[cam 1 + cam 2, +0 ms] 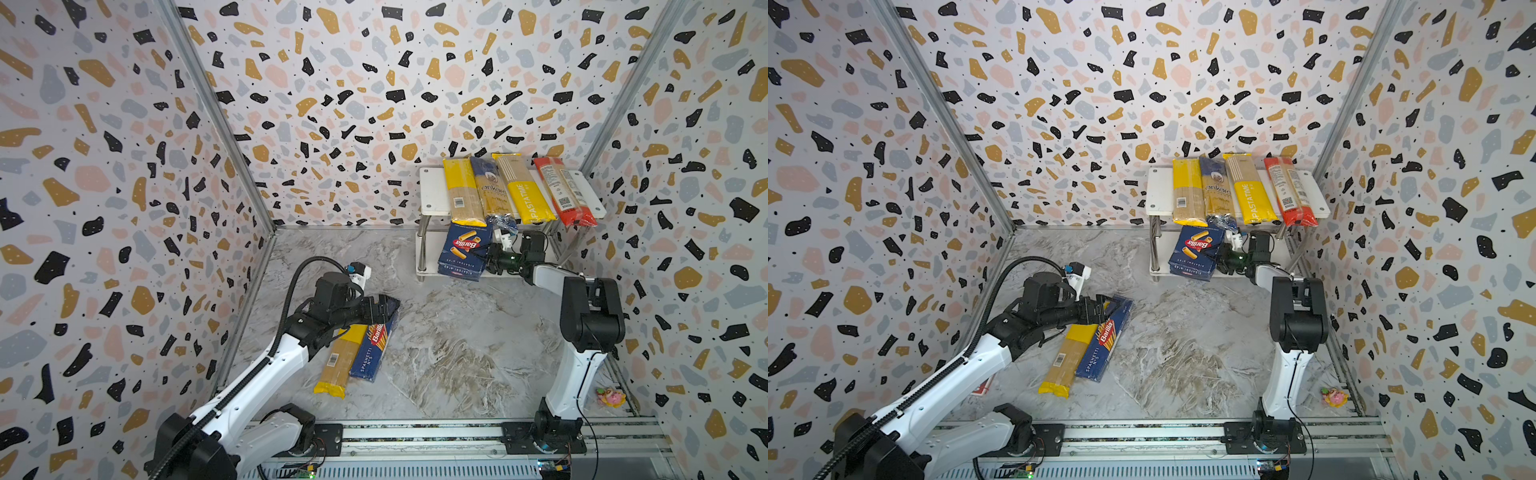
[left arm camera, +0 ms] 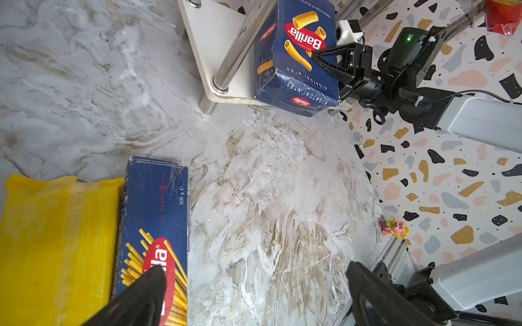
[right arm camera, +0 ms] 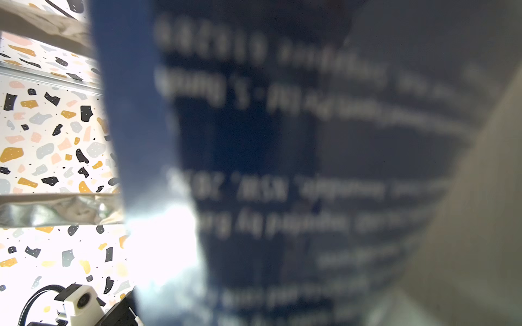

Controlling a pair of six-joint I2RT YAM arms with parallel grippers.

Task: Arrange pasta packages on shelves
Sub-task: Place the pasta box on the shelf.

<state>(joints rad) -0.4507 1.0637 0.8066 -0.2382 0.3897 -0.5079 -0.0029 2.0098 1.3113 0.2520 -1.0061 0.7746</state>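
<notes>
Underfoot everywhere, a grey marble tabletop (image 1: 457, 353). At far right against the back wall, the shelves (image 1: 432, 191), two white boards on chrome legs. Laid side by side across the top board, left to right: a yellow spaghetti bag (image 1: 461, 191), a dark blue bag (image 1: 490, 191), a PASTATIME bag (image 1: 523, 191) and a red bag (image 1: 563, 195), all overhanging the near edge. Near left on the marble, lying flat, the slim spaghetti box (image 1: 374, 345), with a loose yellow bag (image 1: 338, 365) touching its left side. On the lower board, towards its left end, the rigatoni box (image 1: 463, 249), tilted, its near end past the board's edge. Clamped on that box from the right, the right gripper (image 1: 489, 252), one finger flat against the printed face. Over the far end of the slim box, the left gripper (image 1: 380, 307), jaws spread wide: one finger above the box, its mate above bare marble to the right; hovering, not touching. Near right by the wall, a small pink toy (image 1: 611, 397).
</notes>
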